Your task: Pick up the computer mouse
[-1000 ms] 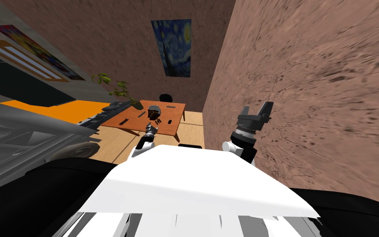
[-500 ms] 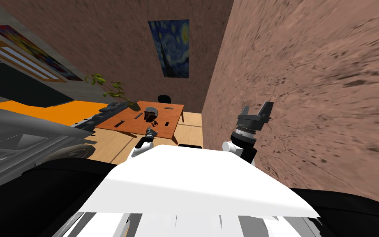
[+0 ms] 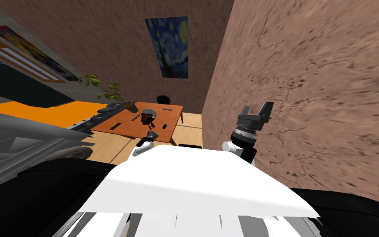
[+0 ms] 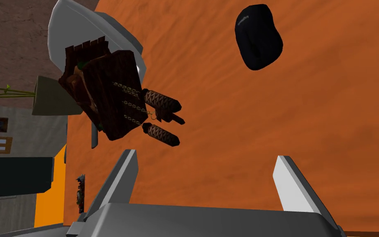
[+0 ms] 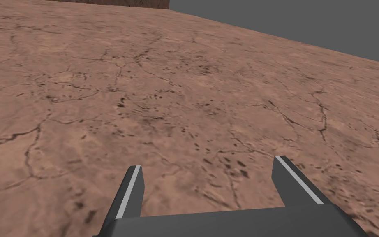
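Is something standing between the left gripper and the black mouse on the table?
Nothing visible: only bare table lies between the open left gripper and the mouse. The dark wooden clock sits aside, apart from it.

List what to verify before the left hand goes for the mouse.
1. Left hand open: ok. Its fingers stand wide apart with nothing between them.
2. Mouse in sight: ok. It is black and lies on the orange table.
3. Hand at the mouse: not ok. The mouse lies well ahead of the fingertips.
4. Way to the mouse free: probably ok. The wooden ornament lies apart from it, off to one side.
5. Height above the table: cannot tell.
6. Right hand out of the way: ok. It is open and raised by the wall.
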Controlling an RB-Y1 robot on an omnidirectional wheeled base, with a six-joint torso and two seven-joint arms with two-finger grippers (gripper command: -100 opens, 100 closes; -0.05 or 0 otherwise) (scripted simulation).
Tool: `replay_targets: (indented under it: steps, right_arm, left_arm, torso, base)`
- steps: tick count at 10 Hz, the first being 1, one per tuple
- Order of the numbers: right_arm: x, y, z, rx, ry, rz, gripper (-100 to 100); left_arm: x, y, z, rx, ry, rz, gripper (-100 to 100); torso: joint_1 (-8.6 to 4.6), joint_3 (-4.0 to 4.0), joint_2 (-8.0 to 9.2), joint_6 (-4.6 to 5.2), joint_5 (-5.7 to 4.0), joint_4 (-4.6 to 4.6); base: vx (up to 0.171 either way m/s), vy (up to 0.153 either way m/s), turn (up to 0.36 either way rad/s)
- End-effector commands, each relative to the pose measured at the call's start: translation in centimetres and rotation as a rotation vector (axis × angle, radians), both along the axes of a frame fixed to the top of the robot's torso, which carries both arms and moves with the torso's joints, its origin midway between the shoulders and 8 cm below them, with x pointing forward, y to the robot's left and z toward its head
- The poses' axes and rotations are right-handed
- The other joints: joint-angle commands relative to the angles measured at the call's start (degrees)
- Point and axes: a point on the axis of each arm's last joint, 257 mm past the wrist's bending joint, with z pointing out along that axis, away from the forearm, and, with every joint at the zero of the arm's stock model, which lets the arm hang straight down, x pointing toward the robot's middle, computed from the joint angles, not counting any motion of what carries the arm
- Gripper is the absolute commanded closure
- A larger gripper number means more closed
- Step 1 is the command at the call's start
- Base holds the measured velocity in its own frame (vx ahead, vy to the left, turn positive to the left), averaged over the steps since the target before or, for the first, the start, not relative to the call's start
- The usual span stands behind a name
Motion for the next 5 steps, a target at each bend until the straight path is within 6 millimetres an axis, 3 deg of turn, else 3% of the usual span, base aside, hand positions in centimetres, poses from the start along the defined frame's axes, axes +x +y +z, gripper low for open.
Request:
replay_targets:
  steps: [1, 3, 5]
  right_arm:
    - [0.0, 0.0, 0.0, 0.0, 0.0, 0.0, 0]
    - [0.0, 0.0, 0.0, 0.0, 0.0, 0.0, 0]
    - [0.0, 0.0, 0.0, 0.0, 0.0, 0.0, 0]
  left_arm:
    - [-0.4, 0.1, -2.0, -0.057, 0.046, 0.022, -100]
    - [-0.8, 0.1, -3.3, -0.096, 0.083, 0.034, -100]
    - [-1.0, -0.1, -5.1, -0.158, 0.132, 0.05, -100]
  torso:
    - [0.0, 0.0, 0.0, 0.0, 0.0, 0.0]
    - [0.02, -0.06, -0.08, 0.0, 0.01, -0.03]
    - [0.05, -0.06, -0.12, 0.0, 0.01, -0.02]
  base:
    - [0.183, -0.01, 0.04]
    - [0.122, -0.024, 0.024]
    - [0.192, -0.02, 0.057]
